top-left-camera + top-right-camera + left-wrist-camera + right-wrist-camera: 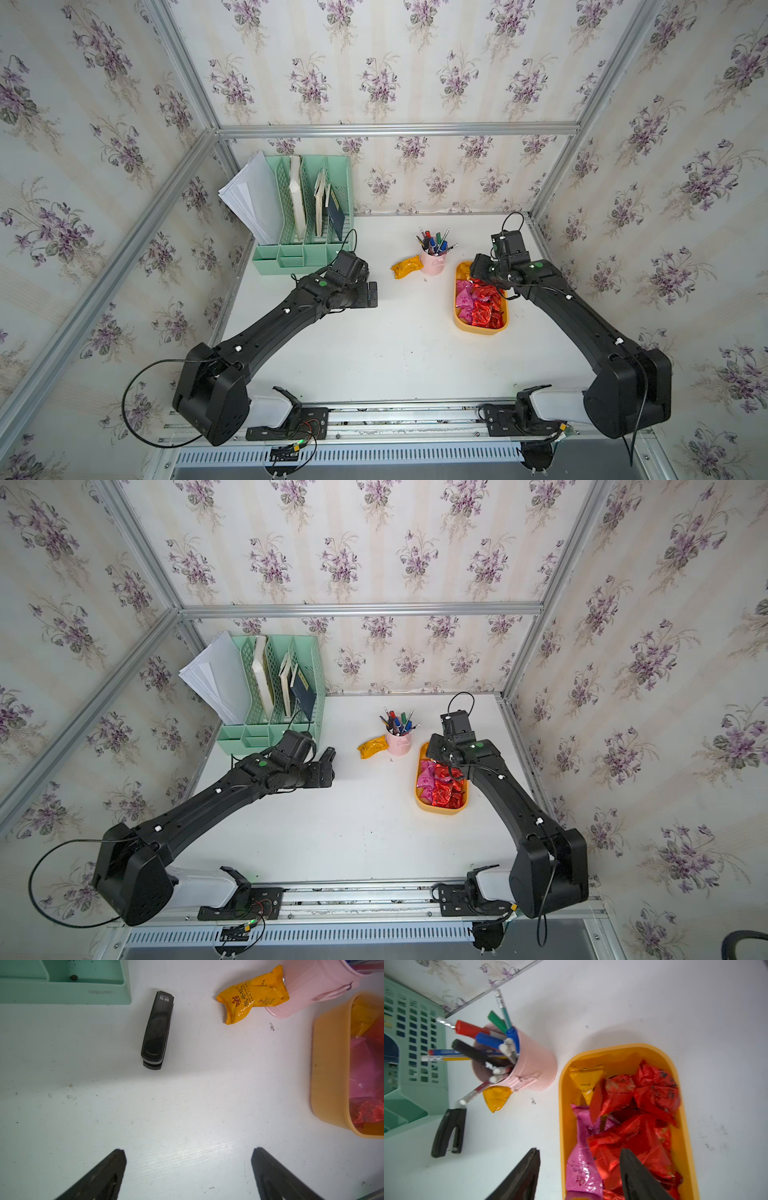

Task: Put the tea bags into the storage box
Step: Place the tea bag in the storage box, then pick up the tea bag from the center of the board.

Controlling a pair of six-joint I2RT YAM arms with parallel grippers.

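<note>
The storage box (480, 329) (440, 809) is a yellow-orange tray at the right of the table. It holds several red and pink tea bags (484, 305) (635, 1136) and a yellow one (586, 1082). Another yellow tea bag (405, 267) (371, 746) (251, 995) lies on the table against the pink cup. My right gripper (579, 1151) (478, 270) hangs open over the box's far end. One of its fingers is above the table beside the rim, the other above the red bags, and nothing is held. My left gripper (188, 1150) (359, 297) is open and empty over bare table.
A black stapler (156, 1030) (448, 1132) lies just ahead of the left gripper. A pink pen cup (432, 262) stands between the loose bag and the box. The mint-green file organiser (303, 216) fills the back left corner. Frame walls close in the back and sides.
</note>
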